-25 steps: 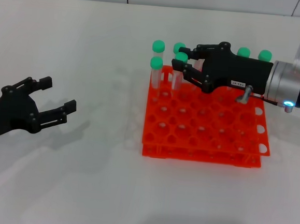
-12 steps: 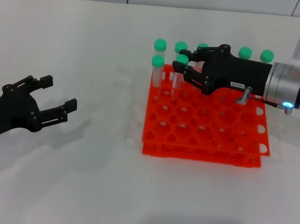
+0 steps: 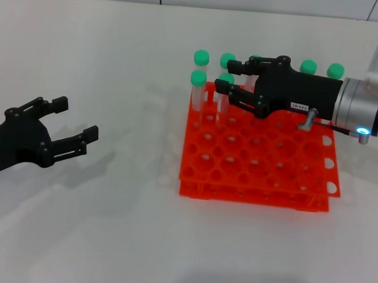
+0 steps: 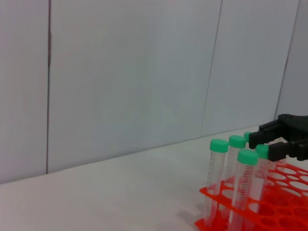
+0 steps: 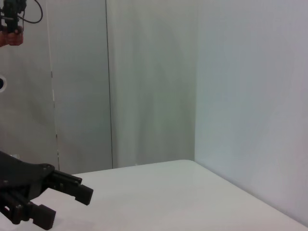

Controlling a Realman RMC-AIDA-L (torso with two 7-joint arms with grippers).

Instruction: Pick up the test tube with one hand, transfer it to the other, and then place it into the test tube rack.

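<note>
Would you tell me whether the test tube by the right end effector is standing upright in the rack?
Upright. The test tube stands vertical in the test tube rack, green cap on top, between the right end effector fingers.

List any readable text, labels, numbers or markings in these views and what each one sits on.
Small white label on the black right gripper above the orange-red plastic test tube rack: dark print, too small to read.
Graduation marks down the clear green-capped test tube nearest the left wrist camera: fine lines only, no legible numbers.
Black left gripper, white table, wall panels: no text visible.
</note>
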